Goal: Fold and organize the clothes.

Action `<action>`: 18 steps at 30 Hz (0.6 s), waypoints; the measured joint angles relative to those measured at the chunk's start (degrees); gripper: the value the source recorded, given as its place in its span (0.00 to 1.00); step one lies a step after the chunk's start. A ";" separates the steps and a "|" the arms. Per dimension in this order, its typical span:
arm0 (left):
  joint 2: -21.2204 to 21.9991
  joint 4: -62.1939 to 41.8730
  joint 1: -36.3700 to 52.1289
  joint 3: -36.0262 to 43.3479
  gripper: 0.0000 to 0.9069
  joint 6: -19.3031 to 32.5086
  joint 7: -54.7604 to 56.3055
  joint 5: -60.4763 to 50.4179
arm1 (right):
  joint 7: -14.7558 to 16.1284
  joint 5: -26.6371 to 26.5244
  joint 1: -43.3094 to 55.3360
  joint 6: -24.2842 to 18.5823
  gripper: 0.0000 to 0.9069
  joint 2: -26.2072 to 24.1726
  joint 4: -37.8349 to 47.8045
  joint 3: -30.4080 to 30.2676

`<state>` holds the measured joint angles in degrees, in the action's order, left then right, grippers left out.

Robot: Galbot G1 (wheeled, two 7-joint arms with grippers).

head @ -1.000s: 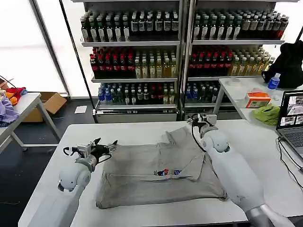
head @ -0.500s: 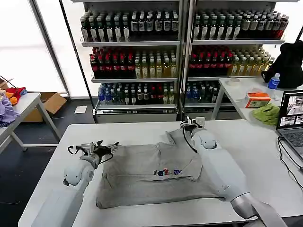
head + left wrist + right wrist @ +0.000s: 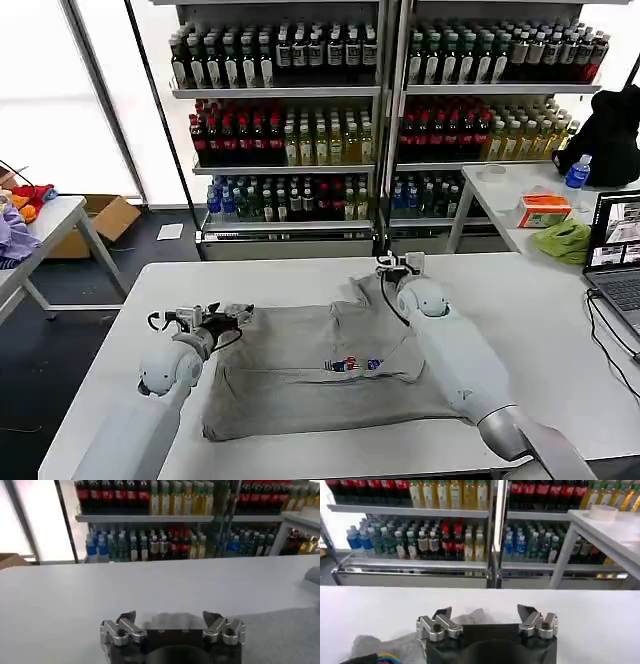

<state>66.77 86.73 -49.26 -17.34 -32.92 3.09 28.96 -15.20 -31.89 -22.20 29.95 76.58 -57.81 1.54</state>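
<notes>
Grey shirt [image 3: 330,370] lay flat on table [image 3: 560,300]; left gripper [image 3: 232,314] at its 10 o'clock corner, right gripper [image 3: 398,265] at 1 o'clock, both spread wide, holding nothing.

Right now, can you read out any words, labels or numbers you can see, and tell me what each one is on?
No text can be read.
Chest print on the grey shirt: red, white and blue marks, too small to read.
Bottle labels on the shelves: too small to read.
Orange box on the side table: printing blurred.
Laptop screen: unreadable.
</notes>
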 measured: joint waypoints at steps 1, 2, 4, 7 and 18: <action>0.11 0.02 -0.10 -0.08 1.00 -0.01 0.00 -0.01 | -0.05 0.09 -0.05 0.07 1.00 0.10 0.08 -0.07; 0.22 0.08 -0.24 -0.16 1.00 -0.01 0.01 0.00 | -0.08 0.17 -0.09 0.14 1.00 0.19 0.10 -0.09; 0.39 0.23 -0.50 -0.29 1.00 -0.02 0.01 -0.01 | -0.19 0.25 -0.21 0.29 1.00 0.35 0.09 -0.10; 0.52 0.45 -0.93 -0.52 1.00 -0.03 0.01 -0.07 | -0.45 0.29 -0.56 0.62 1.00 0.43 -0.04 -0.12; 0.97 0.26 -1.70 -0.79 0.19 -0.04 -0.27 -0.68 | -1.43 0.43 -1.78 1.44 0.36 1.19 -1.07 0.08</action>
<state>67.74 86.99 -50.96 -18.13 -32.96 2.82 28.28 -16.63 -31.46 -23.98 31.39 77.77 -58.88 1.62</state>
